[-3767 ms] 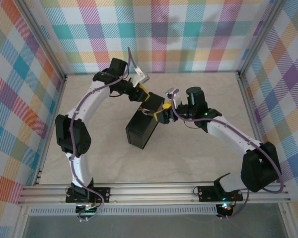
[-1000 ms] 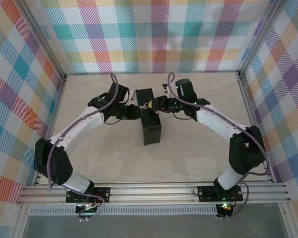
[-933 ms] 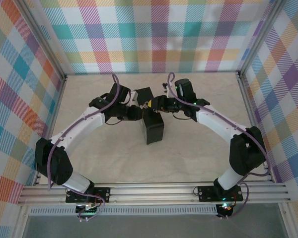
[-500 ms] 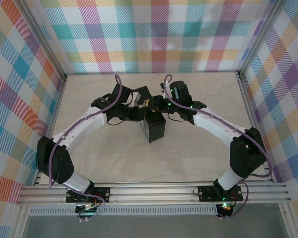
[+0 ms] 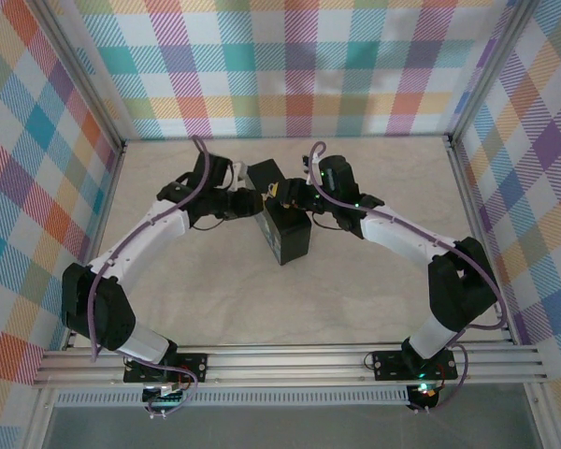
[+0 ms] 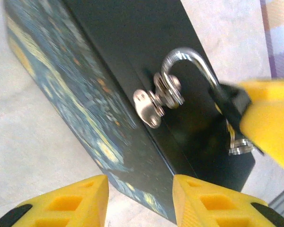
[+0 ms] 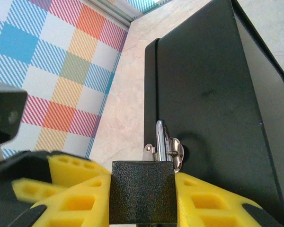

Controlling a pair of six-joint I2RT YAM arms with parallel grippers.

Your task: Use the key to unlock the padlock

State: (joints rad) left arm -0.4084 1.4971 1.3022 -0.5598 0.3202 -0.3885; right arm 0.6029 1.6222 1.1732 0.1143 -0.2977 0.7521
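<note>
The small dark padlock (image 7: 142, 191) hangs by its silver shackle (image 7: 160, 137) from the hasp of a black box (image 7: 213, 85). My right gripper (image 7: 144, 201) is shut on the padlock body, one yellow finger on each side. In the left wrist view the shackle (image 6: 187, 59) loops through the hasp (image 6: 156, 97), and a yellow right-arm finger (image 6: 270, 118) covers most of the padlock (image 6: 229, 101). A small pale metal piece (image 6: 239, 144), maybe the key, shows just below it. My left gripper (image 6: 139, 198) stands open, a short way off the box's painted lid (image 6: 61, 85).
The black box (image 5: 290, 238) lies at the back middle of the table, between the left gripper (image 5: 251, 201) and the right gripper (image 5: 282, 196). Checked walls and a metal frame (image 5: 122, 150) close in the sides and back. Bare tabletop (image 5: 290, 309) stretches toward the arm bases.
The box was carried from mid-table toward the back and turned. Over the last half second the left gripper has drawn slightly back to the left, and the right gripper still holds the padlock.
</note>
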